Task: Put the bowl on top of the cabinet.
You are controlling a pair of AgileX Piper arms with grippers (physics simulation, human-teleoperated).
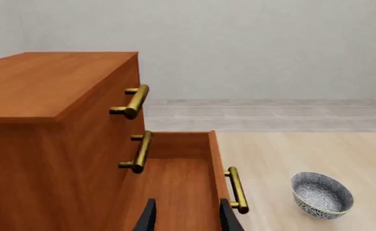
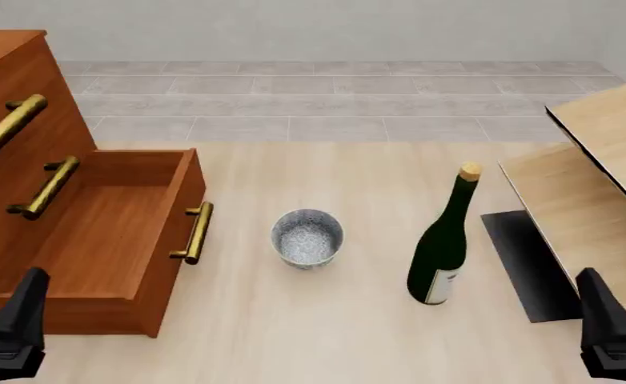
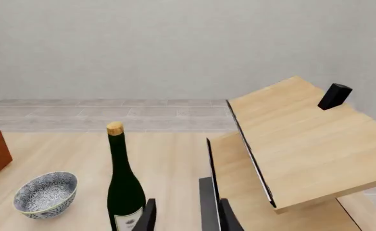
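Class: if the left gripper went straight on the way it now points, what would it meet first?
Probably the open bottom drawer of the reddish-brown wooden cabinet: the left gripper points into its cavity, though depth is unclear.

Setting: simulated domestic-style room, not a lab or shop. Evidence: household furniture, i.e. reddish-brown cabinet (image 2: 35, 200) w/ brass bar handles, pale wood panelled unit (image 2: 601, 168) w/ black edges; wine bottle (image 2: 441, 248) and bowl (image 2: 306, 238) on light wood surface (image 2: 324, 336); grey tiled floor (image 2: 335, 100); plain grey wall (image 2: 324, 28).
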